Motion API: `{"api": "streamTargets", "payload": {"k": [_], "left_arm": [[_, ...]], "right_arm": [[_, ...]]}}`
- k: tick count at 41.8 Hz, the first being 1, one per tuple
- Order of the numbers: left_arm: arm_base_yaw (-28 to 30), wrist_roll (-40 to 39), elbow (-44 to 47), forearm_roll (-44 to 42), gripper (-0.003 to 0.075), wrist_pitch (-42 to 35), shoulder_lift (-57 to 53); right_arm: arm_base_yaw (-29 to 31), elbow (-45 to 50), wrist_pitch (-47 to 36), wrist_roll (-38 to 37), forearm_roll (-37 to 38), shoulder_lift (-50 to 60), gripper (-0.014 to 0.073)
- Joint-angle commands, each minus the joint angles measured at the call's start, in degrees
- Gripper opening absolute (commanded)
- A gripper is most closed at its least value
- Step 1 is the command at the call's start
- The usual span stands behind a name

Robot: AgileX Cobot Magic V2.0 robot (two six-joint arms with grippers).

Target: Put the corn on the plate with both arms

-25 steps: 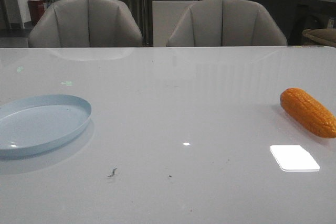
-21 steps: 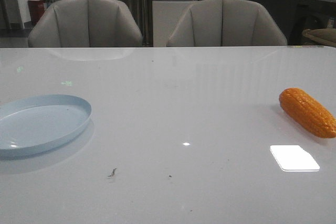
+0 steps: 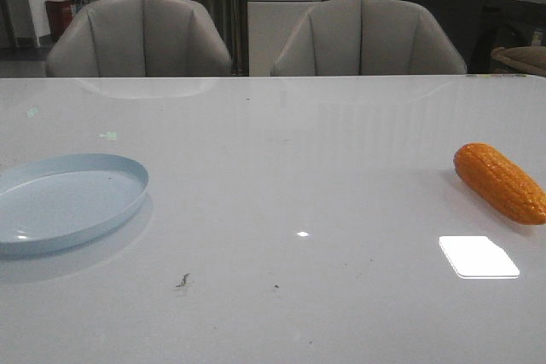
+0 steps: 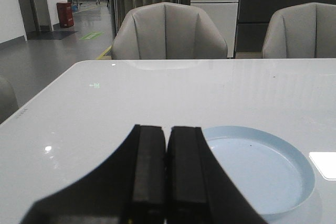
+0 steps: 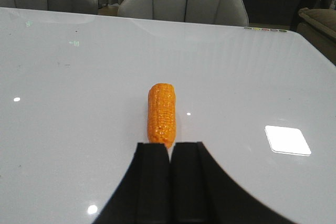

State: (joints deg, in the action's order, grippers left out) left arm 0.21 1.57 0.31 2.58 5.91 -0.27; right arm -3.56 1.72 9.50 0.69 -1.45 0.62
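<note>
The orange-yellow corn (image 3: 500, 182) lies on the white table at the far right of the front view. It also shows in the right wrist view (image 5: 161, 114), lying lengthwise just beyond my right gripper (image 5: 170, 145), which is shut and empty. The pale blue plate (image 3: 64, 202) sits empty at the left. In the left wrist view the plate (image 4: 262, 167) lies just past my left gripper (image 4: 167, 128), which is shut and empty. Neither arm shows in the front view.
Two grey chairs (image 3: 141, 36) (image 3: 367, 36) stand behind the table's far edge. A bright light reflection (image 3: 478, 257) lies on the glossy tabletop just in front of the corn. Small dark specks (image 3: 182, 280) mark the near middle.
The corn has shifted very slightly to the left on the table. The plate has not moved.
</note>
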Motion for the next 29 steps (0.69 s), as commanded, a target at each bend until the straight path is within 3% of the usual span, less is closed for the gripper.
{"api": "streamTargets", "payload": {"k": [1, 8, 12, 18, 21, 29], "left_arm": [[0.12, -0.04, 0.12, 0.63, 0.0091, -4.12, -0.95], [0.12, -0.04, 0.12, 0.86, 0.0091, -5.10, -0.95], [0.12, -0.04, 0.12, 4.27, 0.0091, -10.41, -0.95], [0.12, -0.04, -0.83, 4.39, 0.0091, -21.99, -0.95], [0.12, -0.04, -3.61, 4.39, 0.0091, -22.54, -0.95], [0.12, 0.18, -15.38, 1.85, 0.0091, -21.10, 0.62]], "right_arm": [[-0.05, -1.02, -5.24, 0.09, -0.16, 1.28, 0.0049], [-0.05, -1.02, -5.91, 0.09, -0.16, 1.28, 0.0049], [-0.05, -1.02, -7.77, 0.09, -0.16, 1.23, 0.0049], [-0.05, -1.22, -18.45, -0.13, -1.28, 1.23, 0.0049], [-0.05, -3.29, -23.04, -0.69, -4.24, 1.23, 0.0050], [0.05, -17.92, -16.72, 0.25, -5.17, -2.00, 0.0059]]}}
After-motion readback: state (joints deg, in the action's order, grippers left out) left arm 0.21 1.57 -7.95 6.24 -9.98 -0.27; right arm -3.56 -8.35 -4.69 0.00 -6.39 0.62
